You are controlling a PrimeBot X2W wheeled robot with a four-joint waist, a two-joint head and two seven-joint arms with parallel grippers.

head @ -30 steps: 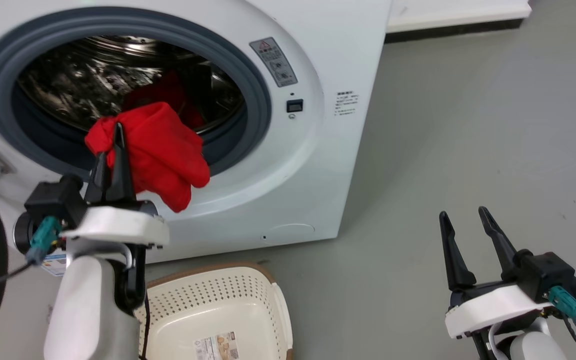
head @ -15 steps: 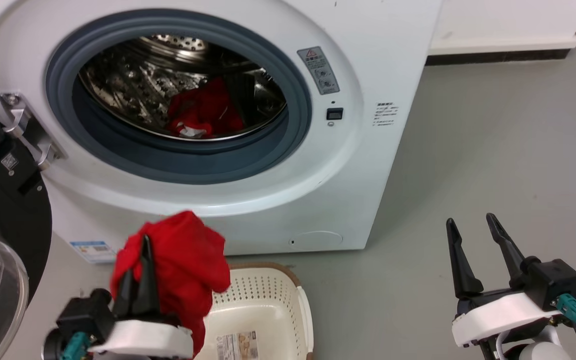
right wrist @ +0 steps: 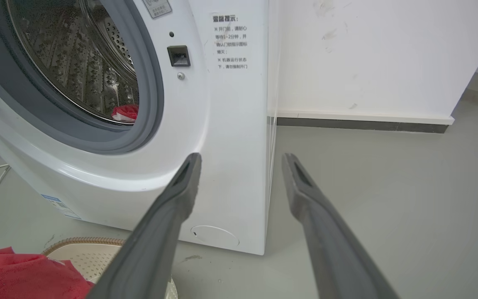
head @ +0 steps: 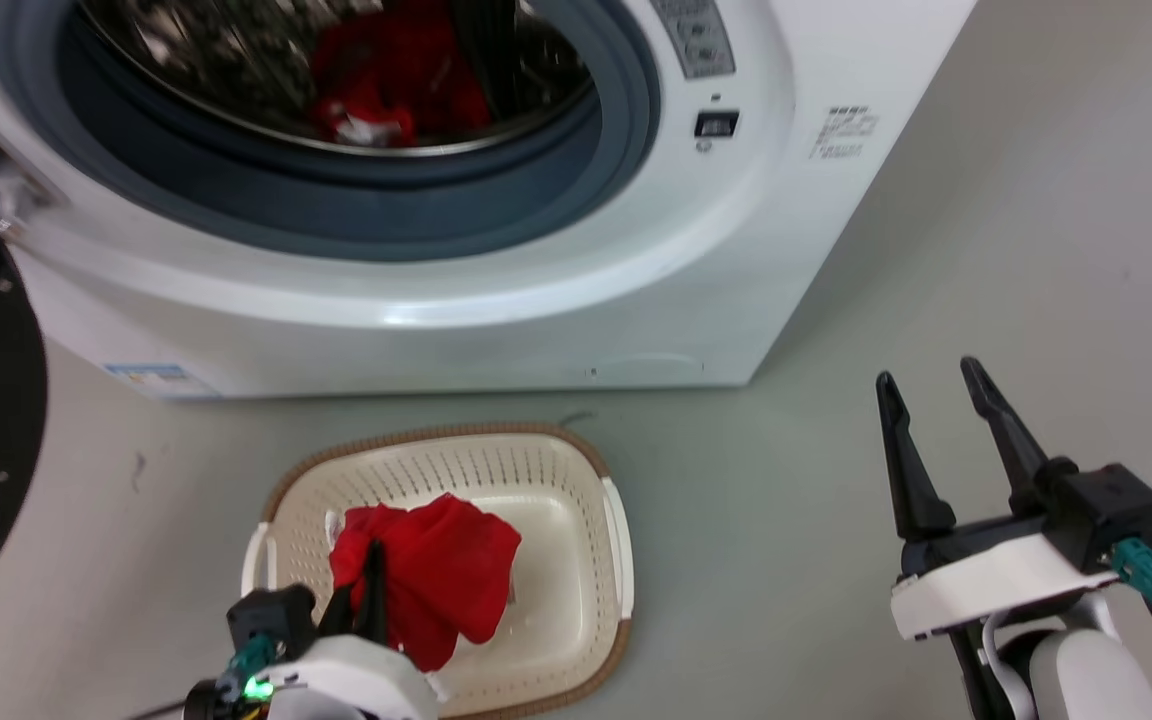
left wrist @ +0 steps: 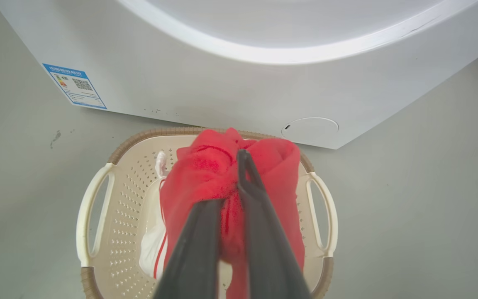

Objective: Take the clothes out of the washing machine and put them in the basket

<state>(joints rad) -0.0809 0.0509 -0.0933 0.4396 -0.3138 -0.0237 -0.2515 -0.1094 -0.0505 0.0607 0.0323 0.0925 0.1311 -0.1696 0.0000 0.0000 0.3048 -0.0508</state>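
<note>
left gripper [left wrist: 242,154] clenched on a red garment [head: 456,565] hanging over the basket [head: 618,520]; released off-centre, the fabric may drape over the rim or cling to the fingers. more red clothes [head: 401,70] lie inside the washing machine [head: 556,300]; right gripper [head: 926,392] spread, empty

Bright, even light all round, and shadows lie soft on the floor [head: 986,250]. A pale glare streak runs along the washing machine [head: 406,318] front. The head view smears with motion blur up at the drum [head: 186,50]; the right wrist view reads crisp, lettering [right wrist: 230,41] sharp.
</note>
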